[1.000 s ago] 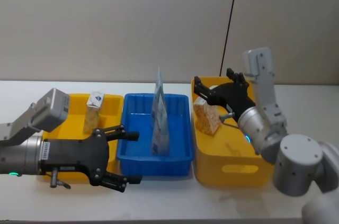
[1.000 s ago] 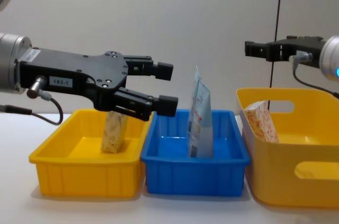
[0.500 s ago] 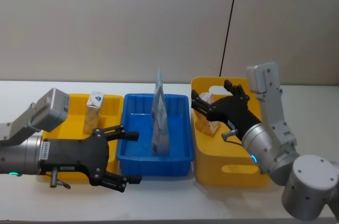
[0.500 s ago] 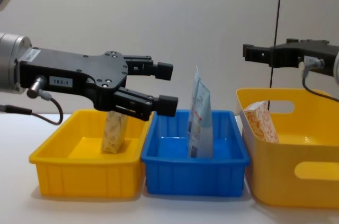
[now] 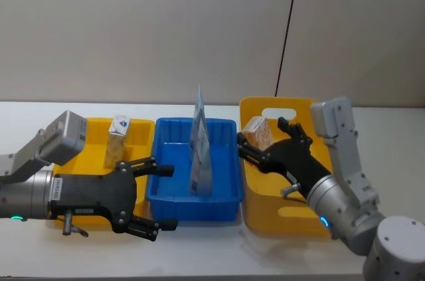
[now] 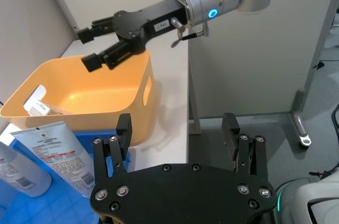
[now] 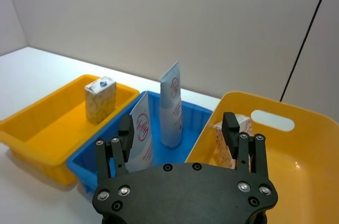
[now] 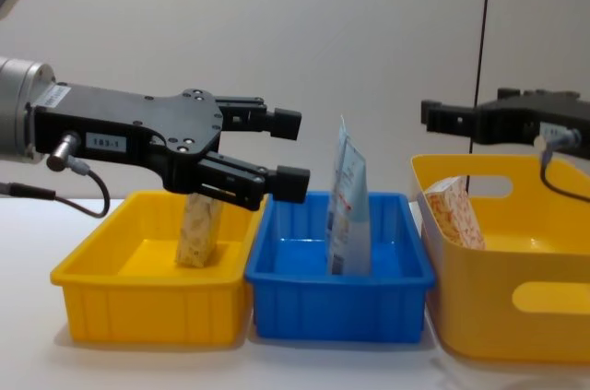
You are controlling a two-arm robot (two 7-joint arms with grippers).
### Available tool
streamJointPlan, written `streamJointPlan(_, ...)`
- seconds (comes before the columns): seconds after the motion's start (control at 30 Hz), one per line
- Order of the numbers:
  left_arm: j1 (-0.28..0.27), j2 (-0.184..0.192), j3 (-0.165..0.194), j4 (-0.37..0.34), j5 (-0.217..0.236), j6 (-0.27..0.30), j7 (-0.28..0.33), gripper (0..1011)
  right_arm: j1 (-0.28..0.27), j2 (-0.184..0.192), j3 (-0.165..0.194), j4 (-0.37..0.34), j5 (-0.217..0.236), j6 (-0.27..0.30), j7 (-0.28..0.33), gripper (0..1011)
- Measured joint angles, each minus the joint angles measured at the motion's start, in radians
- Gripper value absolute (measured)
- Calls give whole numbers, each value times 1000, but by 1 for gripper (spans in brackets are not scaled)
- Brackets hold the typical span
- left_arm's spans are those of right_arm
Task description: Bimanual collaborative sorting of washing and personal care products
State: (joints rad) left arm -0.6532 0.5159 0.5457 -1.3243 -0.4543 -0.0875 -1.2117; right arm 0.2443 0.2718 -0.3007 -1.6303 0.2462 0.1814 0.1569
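White tabletop sorting is still under way: tan carton (image 8: 200, 229) binned beside the left gripper (image 8: 290, 152)'s empty parted jaws, blue tubes (image 8: 348, 215) just beyond them, white pack (image 8: 454, 213) below the right gripper (image 6: 87, 48)'s, equally parted and empty.

Plain beige-grey wall (image 5: 133, 28) under flat, even indoor light, a thin dark vertical line (image 5: 287, 35) running down it right of centre, a white table (image 5: 26, 111) set against its foot, grey floor (image 6: 288, 150) beyond the table's edge, a metal stand (image 6: 301, 123) on it.

bright, even, diffuse light — soft, faint shadows fall on the white table (image 5: 199, 254).
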Motion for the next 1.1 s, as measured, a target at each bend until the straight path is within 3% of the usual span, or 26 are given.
streamJointPlan(0.47, 0, 0, 0, 0, 0, 0, 0, 1001, -23, 0, -26, 23, -36, -17, 18, 1004)
streamJointPlan(1.1, 0, 0, 0, 0, 0, 0, 0, 1001, 36, -72, -84, 170, -110, -89, 13, 1004)
